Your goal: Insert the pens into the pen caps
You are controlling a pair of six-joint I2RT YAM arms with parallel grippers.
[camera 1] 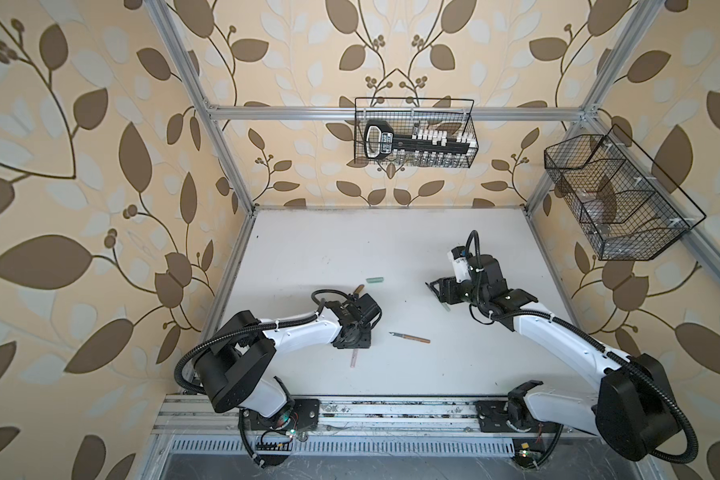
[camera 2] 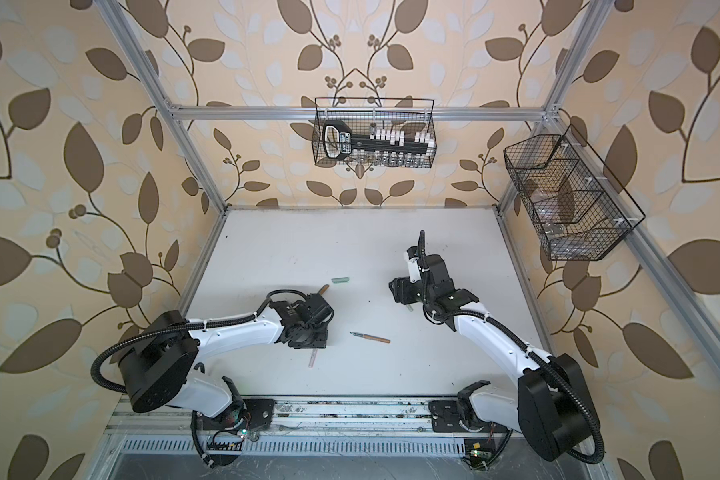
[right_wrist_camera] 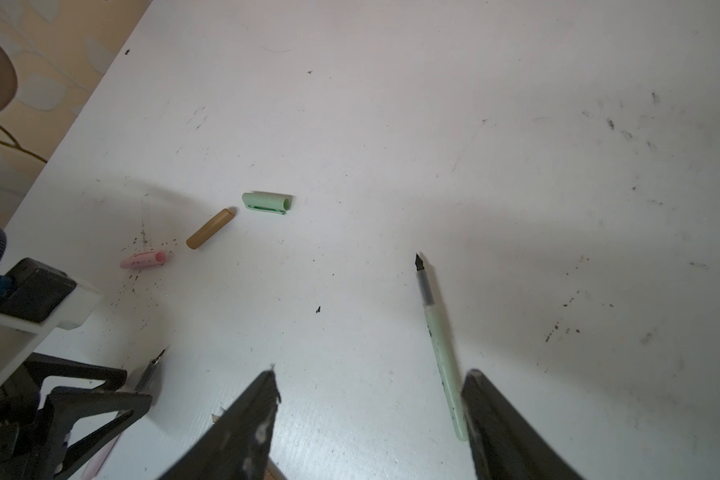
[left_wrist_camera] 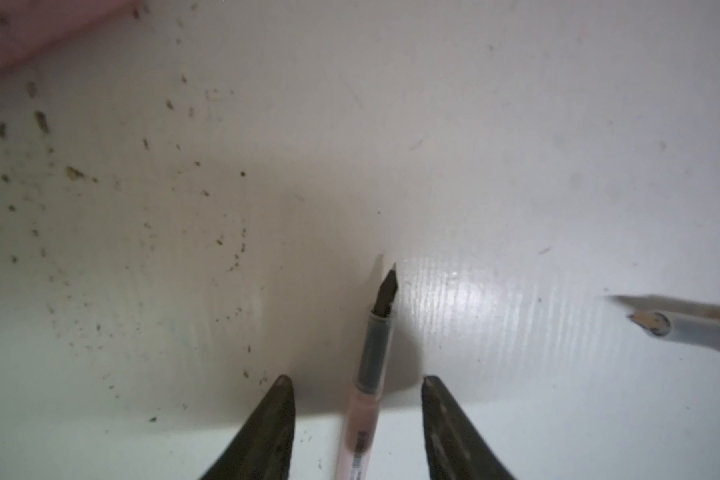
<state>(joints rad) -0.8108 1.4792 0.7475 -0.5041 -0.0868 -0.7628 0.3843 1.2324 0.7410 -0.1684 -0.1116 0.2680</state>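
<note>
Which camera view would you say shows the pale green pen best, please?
The right wrist view: the pale green pen lies nearly whole there, dark tip to barrel end, on the table below the open right gripper. The top left view shows just its two ends, the top right only a short end peeping from under that gripper; the left wrist view lacks it.

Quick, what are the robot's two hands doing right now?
Left gripper: open, jaws either side of the pink pen, not squeezing it.
Right gripper: open, holding nothing, green pen lying on the table below.
</note>
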